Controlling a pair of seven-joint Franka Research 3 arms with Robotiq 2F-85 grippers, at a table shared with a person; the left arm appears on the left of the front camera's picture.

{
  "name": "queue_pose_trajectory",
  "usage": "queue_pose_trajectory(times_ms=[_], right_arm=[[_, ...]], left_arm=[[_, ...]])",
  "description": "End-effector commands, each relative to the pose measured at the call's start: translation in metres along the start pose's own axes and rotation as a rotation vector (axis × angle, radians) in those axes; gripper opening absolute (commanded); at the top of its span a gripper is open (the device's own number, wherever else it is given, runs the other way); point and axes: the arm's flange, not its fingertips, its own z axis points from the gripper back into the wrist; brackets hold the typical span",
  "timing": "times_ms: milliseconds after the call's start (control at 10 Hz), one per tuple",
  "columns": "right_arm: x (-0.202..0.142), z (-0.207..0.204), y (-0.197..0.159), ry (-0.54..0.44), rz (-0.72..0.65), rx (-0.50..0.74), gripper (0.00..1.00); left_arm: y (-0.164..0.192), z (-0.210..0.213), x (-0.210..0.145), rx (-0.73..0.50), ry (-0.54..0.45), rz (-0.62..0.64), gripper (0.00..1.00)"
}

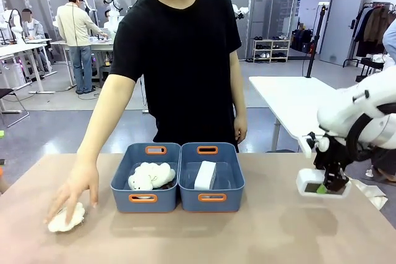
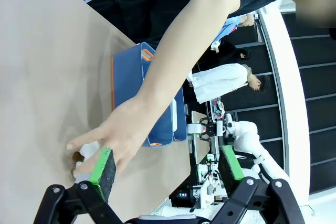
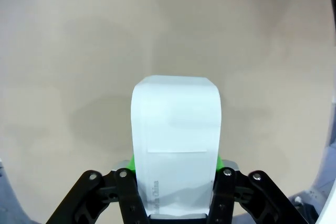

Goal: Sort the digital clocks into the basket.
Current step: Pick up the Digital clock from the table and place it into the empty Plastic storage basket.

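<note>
Front view | right pincer clamps smooth rounded white plastic clock | left pincer wide, green pads

The right gripper was clamped on a white clock, its green pads pressed against the clock's two sides. The clock's plain face showed, with small print near the bottom. Below it lay the bare tan table.

White clocks, 2 blue baskets with orange handles.
</note>
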Motion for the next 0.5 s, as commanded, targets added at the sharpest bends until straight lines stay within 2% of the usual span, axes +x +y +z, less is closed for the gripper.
queue_pose_trajectory(times_ms=[0, 100, 400], right_arm=[[0.049, 0.052, -0.011, -0.091, 0.017, -0.051, 0.0], [0.091, 0.065, -0.017, -0.151, 0.0, -0.046, 0.0], [0.202, 0.054, -0.022, -0.148, 0.064, -0.054, 0.0]], left_arm=[[-0.001, 0.0, 0.0, -0.009, -0.002, -0.001, 1.0], [-0.001, 0.0, 0.0, -0.009, -0.002, -0.001, 1.0], [-0.001, 0.0, 0.0, -0.009, -0.002, -0.001, 1.0]])
